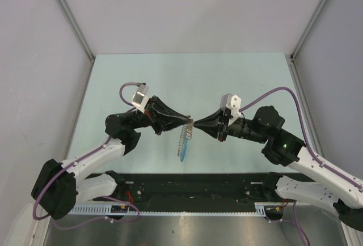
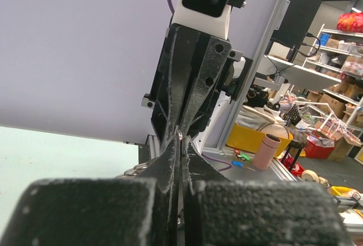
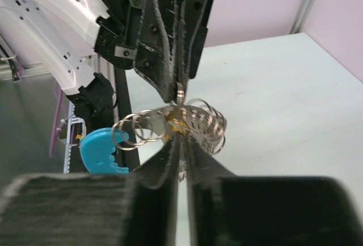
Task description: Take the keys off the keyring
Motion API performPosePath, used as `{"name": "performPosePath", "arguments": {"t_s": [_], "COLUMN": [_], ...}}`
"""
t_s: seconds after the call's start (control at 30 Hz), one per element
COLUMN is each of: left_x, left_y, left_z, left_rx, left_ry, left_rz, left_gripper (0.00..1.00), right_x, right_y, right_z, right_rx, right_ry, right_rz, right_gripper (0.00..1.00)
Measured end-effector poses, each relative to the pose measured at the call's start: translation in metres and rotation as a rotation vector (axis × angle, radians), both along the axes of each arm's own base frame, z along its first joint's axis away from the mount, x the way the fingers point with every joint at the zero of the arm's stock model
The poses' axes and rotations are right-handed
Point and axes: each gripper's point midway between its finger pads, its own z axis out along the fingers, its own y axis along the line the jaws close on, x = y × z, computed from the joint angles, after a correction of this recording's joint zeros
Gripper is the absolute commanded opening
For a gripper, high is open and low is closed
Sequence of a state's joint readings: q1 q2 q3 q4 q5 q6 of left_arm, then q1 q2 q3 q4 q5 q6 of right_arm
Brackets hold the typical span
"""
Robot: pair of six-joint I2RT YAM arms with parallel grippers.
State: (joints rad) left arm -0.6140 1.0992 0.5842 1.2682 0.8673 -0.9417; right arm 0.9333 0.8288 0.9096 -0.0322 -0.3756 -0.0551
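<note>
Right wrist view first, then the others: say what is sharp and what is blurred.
Right wrist view: the keys are sharp, the right gripper a dark near blur. Left wrist view: the left gripper blurs likewise; the background is crisp. Top external view: even light, keys too small to resolve.

L pincer [image 1: 189,121], R pincer [image 1: 197,123] tip-to-tip; keys [image 1: 182,141] block below.

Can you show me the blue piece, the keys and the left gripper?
blue piece [image 3: 97,151], right wrist view, its flat face.
keys [image 1: 184,137], top view, middle of the dangling bunch.
left gripper [image 1: 189,122], top view, midway between its fingertips.
</note>
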Motion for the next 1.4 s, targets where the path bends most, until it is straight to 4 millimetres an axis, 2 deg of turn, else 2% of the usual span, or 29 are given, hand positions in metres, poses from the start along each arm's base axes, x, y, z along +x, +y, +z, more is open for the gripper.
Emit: {"name": "performPosePath", "arguments": {"t_s": [0.17,0.23,0.57,0.77,1.1,1.27,1.3,1.33,1.37,1.4], "left_x": [0.000,0.000,-0.003,-0.006,-0.009,-0.009,-0.009,-0.009,-0.009,-0.009], "left_y": [0.001,0.001,0.002,0.003,0.006,0.006,0.006,0.006,0.006,0.006], "left_z": [0.001,0.001,-0.005,-0.007,-0.004,-0.005,-0.005,-0.005,-0.005,-0.005], "left_rx": [-0.003,-0.001,0.016,0.020,0.015,0.016,0.016,0.016,0.017,0.019], "left_ry": [-0.004,-0.003,0.006,0.013,-0.002,-0.002,-0.002,-0.002,-0.003,-0.004], "left_rz": [0.000,-0.001,-0.021,-0.026,-0.028,-0.028,-0.028,-0.027,-0.027,-0.028], "left_gripper": [0.00,0.00,0.00,0.01,0.00,0.00,0.00,0.01,0.00,0.00], "right_x": [0.004,0.003,-0.007,-0.007,-0.002,-0.003,-0.003,-0.003,-0.004,-0.004], "right_y": [-0.005,-0.008,-0.006,-0.001,0.011,0.014,0.014,0.015,0.016,0.017], "right_z": [-0.002,0.001,0.025,0.030,0.020,0.019,0.019,0.018,0.018,0.018], "right_rx": [0.005,0.014,0.118,0.149,0.133,0.133,0.132,0.132,0.131,0.130], "right_ry": [0.019,0.019,0.057,0.083,0.140,0.144,0.145,0.146,0.145,0.145], "right_rz": [-0.035,-0.040,0.011,0.029,0.047,0.059,0.063,0.068,0.073,0.079], "right_gripper": [0.36,0.39,0.39,0.35,0.27,0.17,0.13,0.05,0.00,0.00]}}
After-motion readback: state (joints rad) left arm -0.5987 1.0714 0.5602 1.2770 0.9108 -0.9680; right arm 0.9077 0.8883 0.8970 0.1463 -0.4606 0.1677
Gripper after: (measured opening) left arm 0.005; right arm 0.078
